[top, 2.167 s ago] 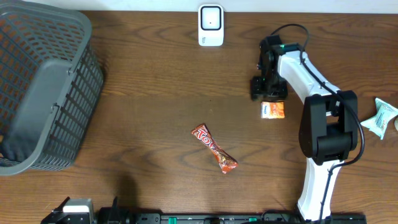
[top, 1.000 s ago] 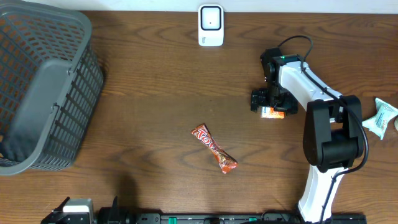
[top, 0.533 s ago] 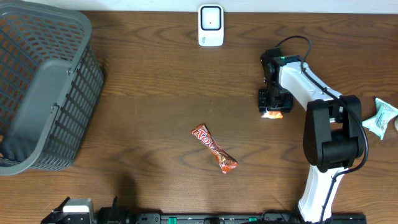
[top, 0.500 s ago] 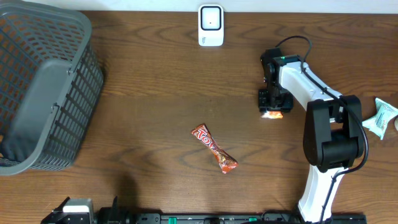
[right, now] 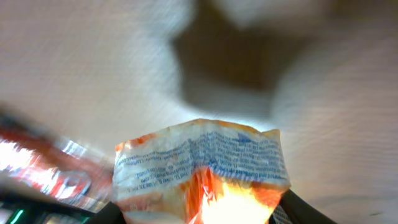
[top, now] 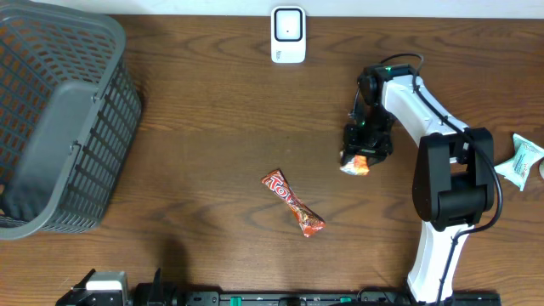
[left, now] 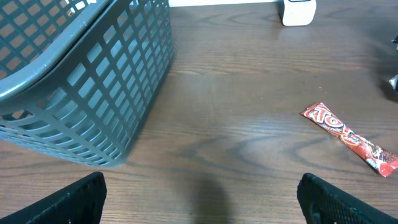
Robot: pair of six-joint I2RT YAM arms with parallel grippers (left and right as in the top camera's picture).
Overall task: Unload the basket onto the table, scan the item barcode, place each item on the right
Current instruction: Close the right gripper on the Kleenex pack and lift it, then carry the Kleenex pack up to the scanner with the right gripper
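- Grips a small orange-and-white packet (top: 355, 164) in the right gripper (top: 360, 153), right of centre in the overhead view, with the jaws drawn partway in and pressed on the packet's two sides.
- In that view, only the packet's lower left end visible, poking out from under the black gripper.
- In the right wrist view, the same packet (right: 202, 171) across the lower middle of the frame: crumpled, white with fine blue print along the top, orange below, its bottom tucked between the dark fingers (right: 295, 210) at the lower corners.
- Cannot tell from either view whether the packet touches the table (top: 212, 127) or hangs just clear of it; wrist-view background too blurred to read.
- Well apart from the packet, up and to the left at the top centre edge: the white scanner (top: 288, 35).
- Below and left of the packet, also well apart: a red candy bar (top: 293, 203), flat on the table, slanting from upper left to lower right.
- Spread fully wide and holding nothing: the left gripper (left: 199, 202), with only its two black fingertips (left: 71, 202) showing at the lower corners of the left wrist view.
- Ahead of it in that view: a gray basket (left: 81, 74) at upper left, the candy bar (left: 349, 139) at right, the scanner (left: 298, 11) at the top edge.
- In the overhead view, the basket (top: 59, 119) along the left edge and a pale green-and-white wrapper (top: 520, 161) at the far right edge.
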